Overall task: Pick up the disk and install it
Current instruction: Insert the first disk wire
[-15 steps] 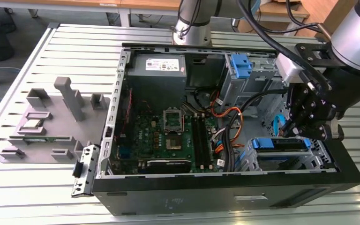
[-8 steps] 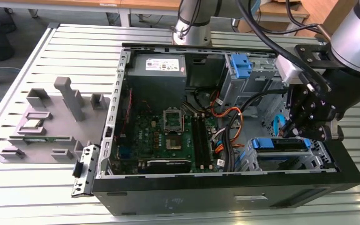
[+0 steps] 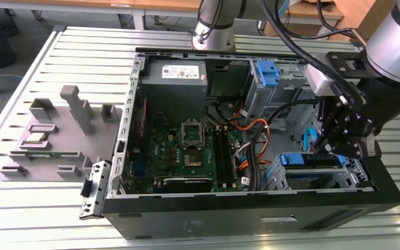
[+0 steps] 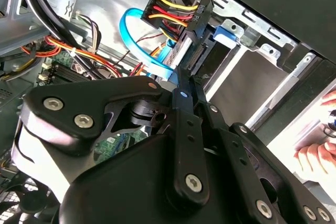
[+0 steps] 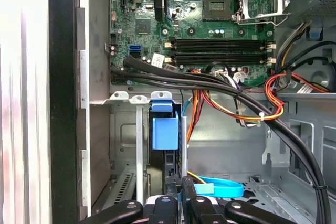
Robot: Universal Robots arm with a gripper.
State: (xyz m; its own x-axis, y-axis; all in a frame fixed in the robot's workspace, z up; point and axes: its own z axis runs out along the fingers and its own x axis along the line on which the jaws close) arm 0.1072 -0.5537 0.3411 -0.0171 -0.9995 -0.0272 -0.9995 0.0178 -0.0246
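Observation:
The disk (image 3: 312,165) sits in the drive bay at the case corner on the exterior view's right, with its blue bracket (image 3: 310,158) on top. In the first wrist view the blue bracket (image 5: 165,132) and the disk's dark edge (image 5: 169,165) run from the bay wall toward my fingertips. My gripper (image 3: 349,150) hangs at the disk's end nearest the case wall. Its fingers are shut, almost touching, in both wrist views (image 5: 180,203) (image 4: 188,73). The tips are by the black power connector (image 4: 195,24) and the light blue data cable (image 5: 220,187). I cannot tell whether they pinch anything.
A thick black cable bundle (image 5: 210,82) and orange-red wires (image 5: 262,111) cross the bay's far side. The motherboard (image 3: 193,146), grey power supply (image 3: 175,73) and another blue bracket (image 3: 266,70) fill the case. A grey parts fixture (image 3: 54,130) stands on the slatted table. A person's hand (image 4: 315,150) is outside the case.

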